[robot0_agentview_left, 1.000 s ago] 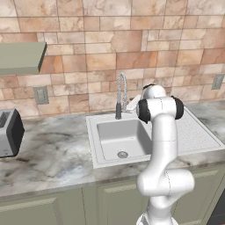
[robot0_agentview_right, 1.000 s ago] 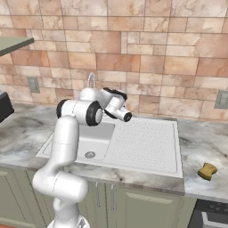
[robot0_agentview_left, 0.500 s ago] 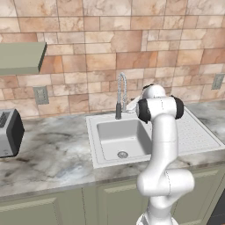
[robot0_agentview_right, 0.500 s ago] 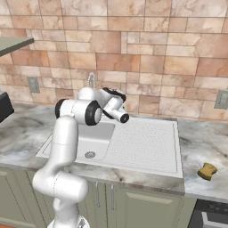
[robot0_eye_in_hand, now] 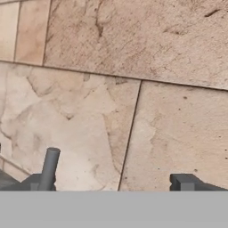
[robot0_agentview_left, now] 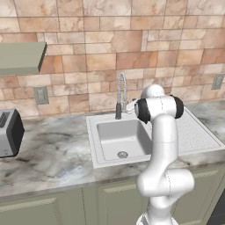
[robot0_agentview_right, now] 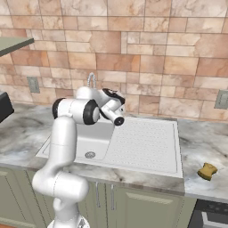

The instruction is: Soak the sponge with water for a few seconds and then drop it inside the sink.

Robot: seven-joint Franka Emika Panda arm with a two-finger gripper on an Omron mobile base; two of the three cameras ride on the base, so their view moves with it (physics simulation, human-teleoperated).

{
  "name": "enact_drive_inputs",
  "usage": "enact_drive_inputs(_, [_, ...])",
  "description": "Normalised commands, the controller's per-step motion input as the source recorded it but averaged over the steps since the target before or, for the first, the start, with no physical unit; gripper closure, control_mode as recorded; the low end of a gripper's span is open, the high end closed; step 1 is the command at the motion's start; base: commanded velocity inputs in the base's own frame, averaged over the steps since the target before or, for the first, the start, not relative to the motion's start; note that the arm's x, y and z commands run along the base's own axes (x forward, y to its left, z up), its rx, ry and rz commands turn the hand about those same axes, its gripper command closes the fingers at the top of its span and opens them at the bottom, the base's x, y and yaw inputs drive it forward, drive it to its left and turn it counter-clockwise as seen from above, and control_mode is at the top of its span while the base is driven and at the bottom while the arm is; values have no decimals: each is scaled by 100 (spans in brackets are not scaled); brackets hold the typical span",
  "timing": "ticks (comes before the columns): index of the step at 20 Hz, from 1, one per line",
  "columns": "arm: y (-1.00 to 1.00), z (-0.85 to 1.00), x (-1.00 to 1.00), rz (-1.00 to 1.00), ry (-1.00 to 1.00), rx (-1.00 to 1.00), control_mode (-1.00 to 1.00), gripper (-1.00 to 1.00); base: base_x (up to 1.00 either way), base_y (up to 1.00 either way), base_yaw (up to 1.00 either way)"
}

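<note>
- Right now the sponge (robot0_agentview_right: 207, 171) lies on the marble counter (robot0_agentview_right: 205, 142) at the far right, past the right edge of the sink's drainboard (robot0_agentview_right: 147, 142), well apart from the arm
- The sink (robot0_agentview_left: 121, 136) sits in the counter with its round drain (robot0_agentview_left: 122, 154) at the bottom of the basin; no sponge is in the basin
- The coiled-spring tap (robot0_agentview_left: 121, 94) stands behind the basin, its dark spout end hanging above the back rim
- The gripper (robot0_agentview_right: 116, 95) is raised behind the arm's elbow, beside the tap and close to the tiled wall (robot0_agentview_right: 147, 67); from the right base view its fingers are too small to judge
- In the hand view the two dark fingertips (robot0_eye_in_hand: 48, 169) stand far apart at the bottom corners with nothing between them, facing brown stone tiles (robot0_eye_in_hand: 169, 133) at close range
- A toaster (robot0_agentview_left: 9, 132) stands at the left end of the counter, well apart from the sink
- A grey-green shelf (robot0_agentview_left: 22, 57) juts from the wall above it
</note>
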Motion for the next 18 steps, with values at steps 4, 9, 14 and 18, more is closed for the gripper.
enact_drive_inputs(4, [-16,-17,0,-7,-6,0,-100,-100,0,0,0])
enact_drive_inputs(9, [-20,-18,1,-6,-5,0,-100,-100,0,0,0])
enact_drive_inputs(14, [-26,-12,1,-7,-6,0,-100,-100,0,0,0])
enact_drive_inputs(18, [-26,-14,0,-8,-5,0,-100,-100,0,0,0])
